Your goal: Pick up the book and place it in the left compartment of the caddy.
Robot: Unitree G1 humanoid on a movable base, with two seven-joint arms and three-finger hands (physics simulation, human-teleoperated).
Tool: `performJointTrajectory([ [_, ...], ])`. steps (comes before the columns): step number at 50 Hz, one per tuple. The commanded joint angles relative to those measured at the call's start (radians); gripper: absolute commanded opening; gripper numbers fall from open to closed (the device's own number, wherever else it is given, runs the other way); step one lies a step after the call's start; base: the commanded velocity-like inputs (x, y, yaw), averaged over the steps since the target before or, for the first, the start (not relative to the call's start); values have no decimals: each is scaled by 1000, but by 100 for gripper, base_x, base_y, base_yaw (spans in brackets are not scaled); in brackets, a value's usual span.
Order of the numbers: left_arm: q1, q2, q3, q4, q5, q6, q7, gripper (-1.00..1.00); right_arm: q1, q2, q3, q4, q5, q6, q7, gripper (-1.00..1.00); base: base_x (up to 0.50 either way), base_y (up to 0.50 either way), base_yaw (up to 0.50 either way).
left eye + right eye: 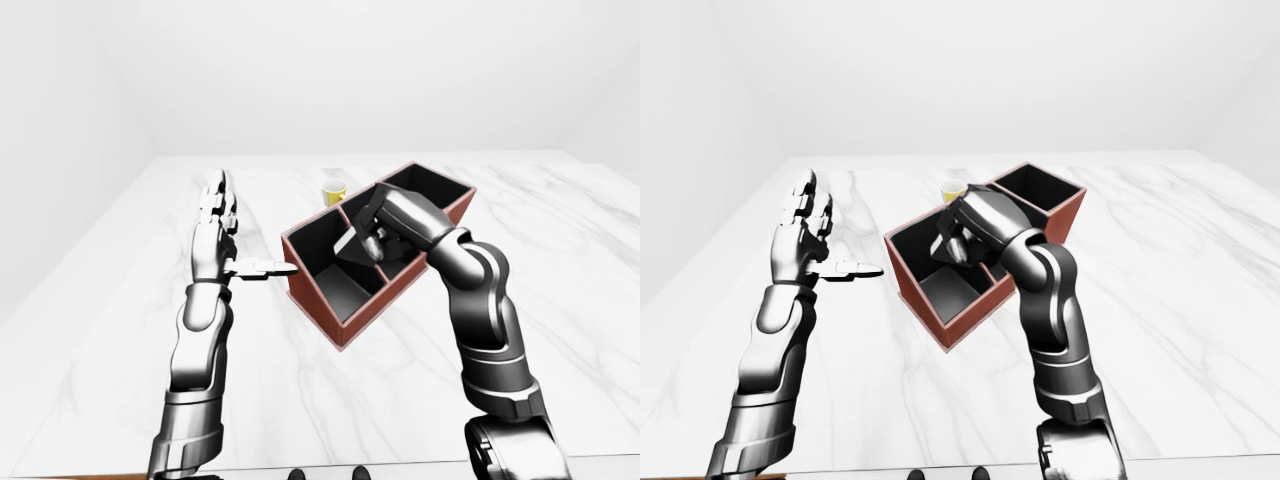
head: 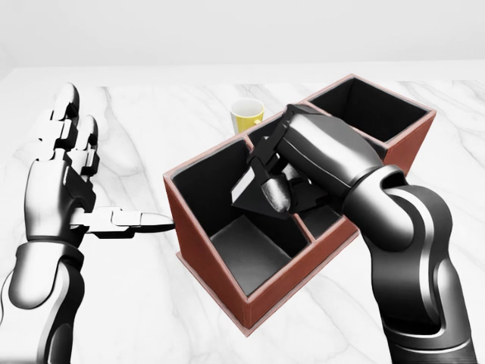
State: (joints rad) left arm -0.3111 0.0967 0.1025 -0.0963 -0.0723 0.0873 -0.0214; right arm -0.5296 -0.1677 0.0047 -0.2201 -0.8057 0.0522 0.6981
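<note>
The caddy (image 2: pixel 198 256) is a red-brown box with black compartments, lying at an angle in the middle of the head view. My right hand (image 2: pixel 276 188) is shut on the book (image 2: pixel 247 192), a dark flat thing with a pale edge. It holds the book tilted over the caddy's left compartment, at about rim height. My left hand (image 2: pixel 114 167) is open at the view's left, fingers pointing up. Its thumb (image 2: pixel 151 221) reaches out to the caddy's left wall; whether it touches I cannot tell.
A yellow cup (image 2: pixel 247 115) stands on the white marble table (image 2: pixel 136 311) just above the caddy in the head view. The table's far edge meets a plain white wall at the top of the views.
</note>
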Motion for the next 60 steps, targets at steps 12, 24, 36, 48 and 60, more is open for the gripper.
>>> performJointTrajectory([
  [12,-4,8,9,13,-10,0,0,100,-158,70,55,237,-83,-104,0,-100,0,0,0],
  [24,-4,11,11,9,-13,0,0,100,-202,99,80,398,-126,-139,0,-100,0,0,0],
  [36,4,12,14,8,-15,0,0,100,-200,97,79,470,-179,-139,0,-100,0,0,0],
  [48,9,9,11,12,-11,0,-2,100,-238,76,73,577,-228,-139,0,-100,0,0,0],
  [60,5,8,10,22,-11,0,-2,100,-333,75,80,802,-270,-139,-90,-100,0,0,0],
])
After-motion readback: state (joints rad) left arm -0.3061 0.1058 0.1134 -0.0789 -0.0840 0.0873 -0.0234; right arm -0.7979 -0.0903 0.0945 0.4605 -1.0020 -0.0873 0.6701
